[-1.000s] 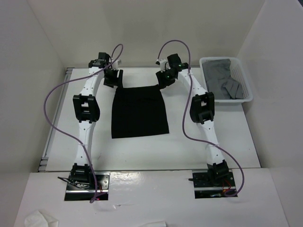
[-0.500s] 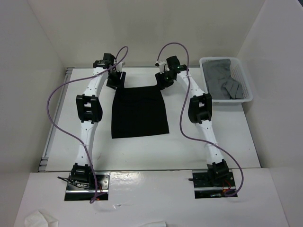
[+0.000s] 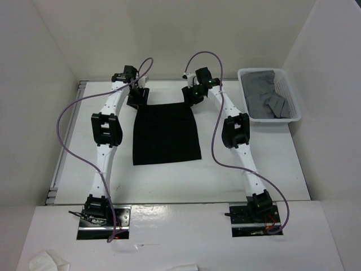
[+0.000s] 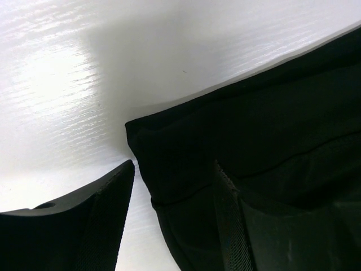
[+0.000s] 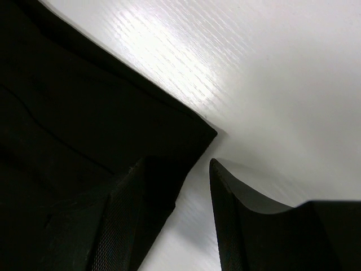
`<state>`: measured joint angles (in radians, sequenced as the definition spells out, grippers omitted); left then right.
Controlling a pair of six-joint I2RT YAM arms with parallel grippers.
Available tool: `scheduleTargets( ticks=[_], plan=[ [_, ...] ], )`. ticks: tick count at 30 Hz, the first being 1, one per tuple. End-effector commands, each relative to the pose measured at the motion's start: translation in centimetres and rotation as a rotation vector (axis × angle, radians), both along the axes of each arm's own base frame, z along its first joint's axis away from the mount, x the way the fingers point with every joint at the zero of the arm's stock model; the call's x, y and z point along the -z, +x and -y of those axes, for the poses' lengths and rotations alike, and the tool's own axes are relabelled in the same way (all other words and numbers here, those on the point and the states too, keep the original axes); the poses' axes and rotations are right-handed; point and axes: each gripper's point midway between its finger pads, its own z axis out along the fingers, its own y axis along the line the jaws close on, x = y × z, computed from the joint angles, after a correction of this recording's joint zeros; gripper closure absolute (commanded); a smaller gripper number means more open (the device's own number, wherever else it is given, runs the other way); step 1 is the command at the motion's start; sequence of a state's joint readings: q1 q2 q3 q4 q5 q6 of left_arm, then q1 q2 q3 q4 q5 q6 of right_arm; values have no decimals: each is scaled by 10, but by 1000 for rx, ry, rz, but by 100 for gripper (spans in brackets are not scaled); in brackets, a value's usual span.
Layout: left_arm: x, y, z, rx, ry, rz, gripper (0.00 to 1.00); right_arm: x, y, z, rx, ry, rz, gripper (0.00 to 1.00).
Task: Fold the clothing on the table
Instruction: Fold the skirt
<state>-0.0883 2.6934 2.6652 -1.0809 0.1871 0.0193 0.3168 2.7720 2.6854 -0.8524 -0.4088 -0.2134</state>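
Looking down from above, you cannot make out the fingers of either hand. The left hand (image 3: 137, 100) and right hand (image 3: 190, 95) are dark shapes over the far corners of the cloth (image 3: 166, 134), black against black. Each wrist view cuts off all of the cloth but one corner.

At the far left corner, the left hand's fingers (image 4: 107, 220) stand spread. One is over the bare bench (image 3: 169, 180) just outside the cloth, the other over the fabric, and the corner lies unpinched in the gap. At the far right corner, the right hand's fingers (image 5: 124, 226) are likewise spread, one over the cloth and one just outside it. You cannot tell whether any tip touches down.

Well to the right of the cloth sits a basket (image 3: 293, 105) of white slotted plastic holding crumpled grey fabric (image 3: 262, 93); how many pieces is unclear.

The cloth is matte black and roughly rectangular, and it lies flat on the bench. A faint seam runs near its left corner. The bench is white with a fine grain and some glare, and the finger pads show a fine mesh.
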Motion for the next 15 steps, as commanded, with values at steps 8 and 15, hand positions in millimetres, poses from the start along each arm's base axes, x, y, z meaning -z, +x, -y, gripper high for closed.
scheduleTargets(
  ticks=[8, 15],
  plan=[
    [11, 5, -17, -22, -19, -14, 40, -11, 7, -18, -19, 40, 46, 45],
    [15, 5, -22, -20, -54, -24, 54, -8, 8, -22, -10, 32, 54, 54]
  ],
)
